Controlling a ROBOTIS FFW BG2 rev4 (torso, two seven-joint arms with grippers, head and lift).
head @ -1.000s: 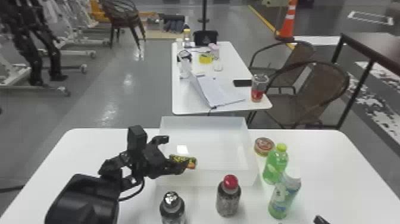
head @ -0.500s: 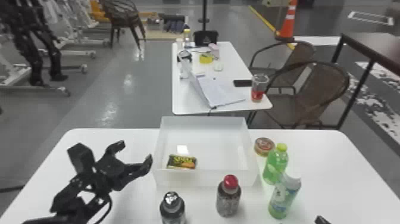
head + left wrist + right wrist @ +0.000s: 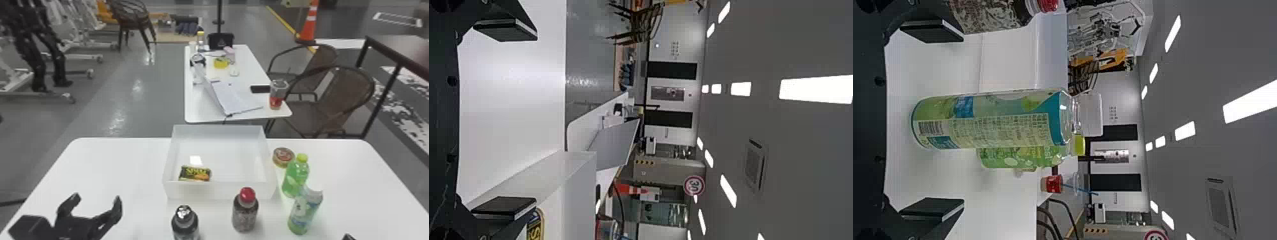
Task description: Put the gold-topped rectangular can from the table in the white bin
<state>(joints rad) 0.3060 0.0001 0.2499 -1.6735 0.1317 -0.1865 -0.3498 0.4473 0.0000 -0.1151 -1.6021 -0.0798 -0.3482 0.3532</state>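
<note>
In the head view my left gripper (image 3: 96, 198) is open over the table's left part, left of the white bin (image 3: 220, 191) and nearer the robot. The dark and yellow rectangular can (image 3: 194, 174) lies inside that bin, by its near left corner. Seen from the left wrist, the open gripper (image 3: 536, 120) has nothing between its fingers, and part of the can (image 3: 535, 226) shows past one finger. My right gripper (image 3: 348, 236) is at the head view's bottom edge; in the right wrist view that gripper (image 3: 963, 120) is open, facing a green-labelled bottle (image 3: 1003, 120).
Two dark bottles, one silver-capped (image 3: 185, 223) and one red-capped (image 3: 245, 212), stand before the bin. To its right are a round can (image 3: 283, 157), a green bottle (image 3: 296, 175) and the labelled bottle (image 3: 304, 212). A second table (image 3: 204, 115) stands beyond.
My left gripper was at the can in the bin; it has let go and drawn back left and toward the robot, now open. The can stays in the bin.
</note>
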